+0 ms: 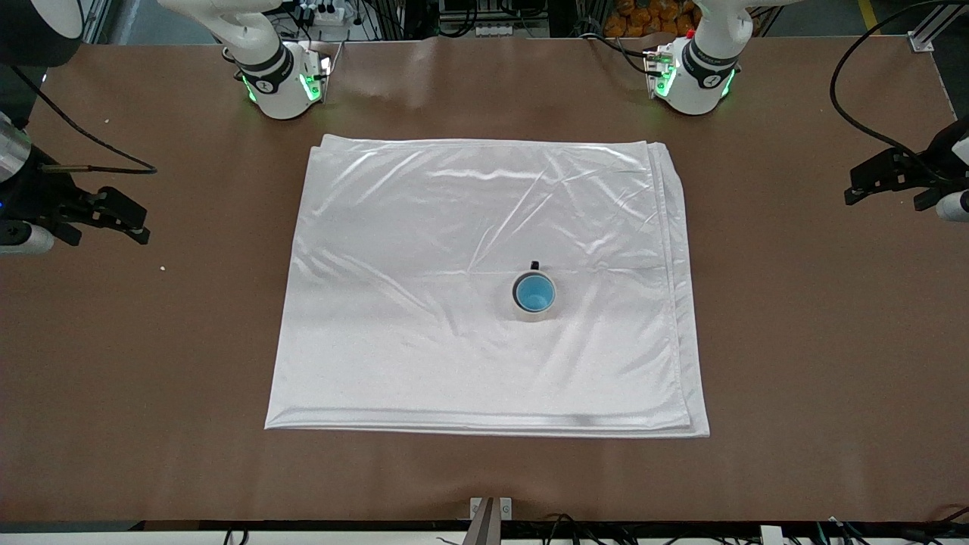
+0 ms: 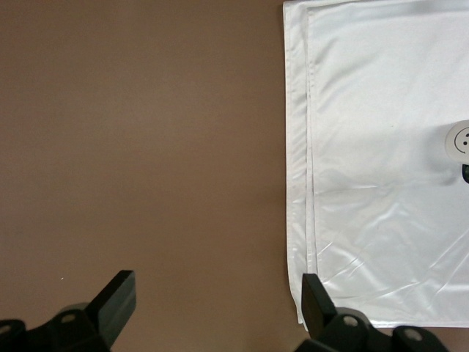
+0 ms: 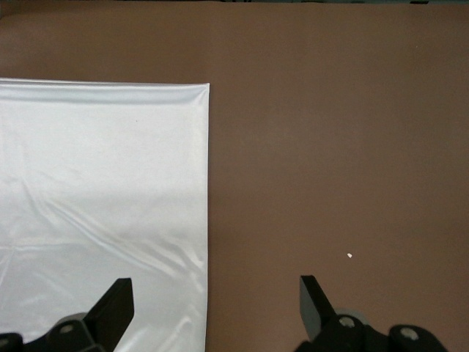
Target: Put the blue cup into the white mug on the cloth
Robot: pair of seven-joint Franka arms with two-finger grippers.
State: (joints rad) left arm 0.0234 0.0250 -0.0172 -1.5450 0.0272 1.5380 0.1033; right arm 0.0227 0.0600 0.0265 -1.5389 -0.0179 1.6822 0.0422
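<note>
The blue cup [image 1: 534, 292] stands upright inside the white mug [image 1: 534, 314], which sits on the cloth [image 1: 424, 318] a little toward the left arm's end of its middle. The mug's black handle [image 1: 534, 265] points toward the robots' bases. The mug's smiley side [image 2: 460, 139] shows at the edge of the left wrist view, on the cloth [image 2: 381, 183]. My left gripper [image 1: 886, 193] [image 2: 218, 293] is open and empty over bare table off the cloth's edge. My right gripper [image 1: 110, 227] [image 3: 216, 297] is open and empty over the cloth's other edge [image 3: 102, 183].
The brown table [image 1: 795, 341] surrounds the cloth on all sides. The arm bases [image 1: 284, 83] [image 1: 693, 76] stand at the table's edge farthest from the front camera. A small white speck [image 1: 162, 267] [image 3: 350, 256] lies on the table near the right gripper.
</note>
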